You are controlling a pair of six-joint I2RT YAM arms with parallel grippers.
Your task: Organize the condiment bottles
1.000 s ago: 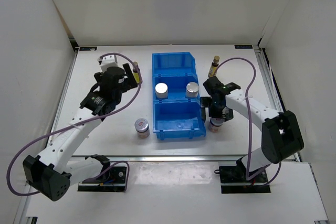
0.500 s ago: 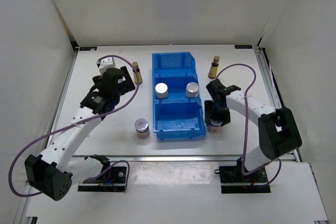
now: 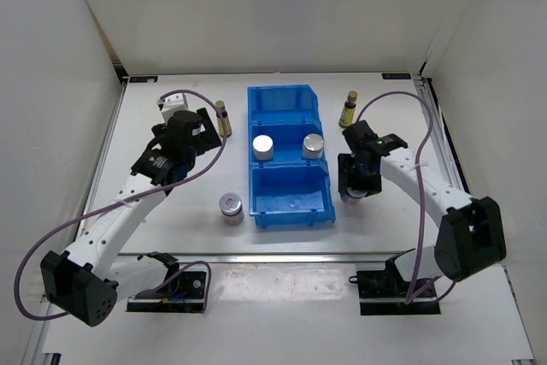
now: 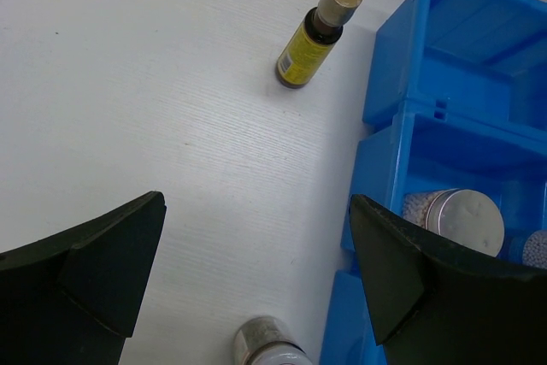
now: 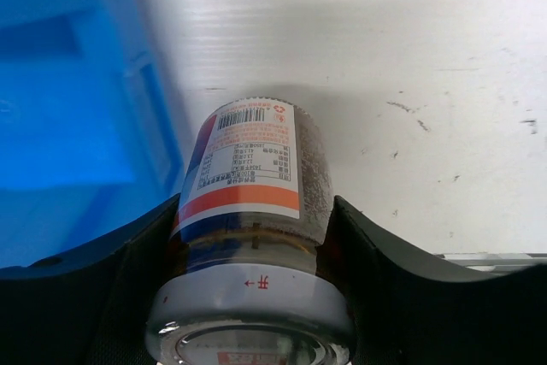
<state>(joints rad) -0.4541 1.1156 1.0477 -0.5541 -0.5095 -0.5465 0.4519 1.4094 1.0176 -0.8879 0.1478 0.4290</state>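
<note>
Table point(image 3: 171, 228): white top, my two arms bolted at its near edge.
Bin point(image 3: 289, 207): blue, three compartments, standing mid-table and running from near to far. The far and near compartments look empty.
White cylinders point(image 3: 263, 147): two with silver caps, both in the middle compartment, side by side.
Jars: one point(image 5: 252, 211) is in my right gripper, just off the bin's right wall toward the near right corner; the other point(image 3: 231, 205) stands left of the bin near the near edge.
Amber bottles: one point(image 3: 223, 117) left of the bin's far end, one point(image 3: 348, 108) right of it, toward the far right corner.
Right gripper point(image 3: 356, 184): fingers closed against the jar's sides, gripping it.
Left gripper point(image 4: 256, 288): spread wide, holding nothing, hanging over bare table left of the bin.
Step in hand: I judge the jar is being carried to the bin.
Next move: probably lift it over the right wall and set it in the near compartment.
Views: the right wrist shows the jar's label and my grip, which the overhead view hides under the arm; the left wrist shows beads inside a cylinder.
</note>
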